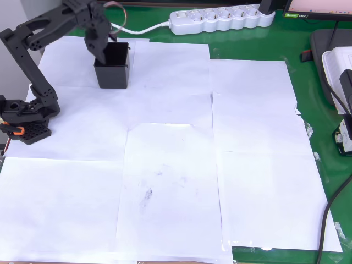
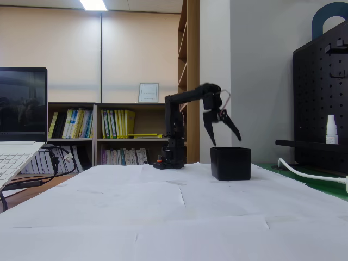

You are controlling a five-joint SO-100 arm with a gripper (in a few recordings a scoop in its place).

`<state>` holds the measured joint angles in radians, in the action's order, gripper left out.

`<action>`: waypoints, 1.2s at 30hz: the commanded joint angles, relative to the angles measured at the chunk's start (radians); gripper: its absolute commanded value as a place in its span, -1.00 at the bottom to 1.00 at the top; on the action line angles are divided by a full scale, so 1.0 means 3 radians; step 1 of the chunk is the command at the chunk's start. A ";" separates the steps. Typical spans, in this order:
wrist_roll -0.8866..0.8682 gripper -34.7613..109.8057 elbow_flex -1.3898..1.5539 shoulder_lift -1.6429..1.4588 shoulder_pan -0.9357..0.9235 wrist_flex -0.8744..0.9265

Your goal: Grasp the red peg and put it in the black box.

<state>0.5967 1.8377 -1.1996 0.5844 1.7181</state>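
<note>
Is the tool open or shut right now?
Open. In the fixed view the tool hangs above the black box with its two fingers spread apart, nothing visible between them.

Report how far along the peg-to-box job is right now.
Looks done or nearly so: the gripper hangs open just above the black box, fingers spread in the fixed view with nothing visible between them. No red peg lies on the white paper sheets, so it has probably dropped into the box, though the box's inside cannot be seen. Left: confirm the peg is inside and pull the arm away.
</note>
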 commanded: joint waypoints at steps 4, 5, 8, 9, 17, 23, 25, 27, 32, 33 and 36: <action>0.1110 -0.13 0.0363 0.1304 -0.0680 -0.0230; 0.1273 -0.13 0.0138 0.1468 -0.0803 -0.0297; 0.1636 -0.13 -0.0879 0.1999 -0.1278 -0.0680; 0.1703 -0.16 -0.1268 0.2178 -0.1432 -0.0839; 0.2199 -0.52 -0.3901 0.3242 -0.2158 -0.1611; 0.2296 -0.52 -0.5062 0.3855 -0.2127 -0.1595; 0.2347 -0.52 -0.5292 0.4034 -0.2086 -0.1442; 0.2367 -0.52 -0.5476 0.4193 -0.2061 -0.1370; 0.2413 -0.52 -0.5732 0.4479 -0.2030 -0.1089; 0.2413 -0.52 -0.5732 0.4515 -0.2015 -0.1048; 0.2562 -0.52 -0.5763 0.4607 -0.2020 -0.0803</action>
<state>1.3376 0.1058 0.1580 -0.0107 1.3867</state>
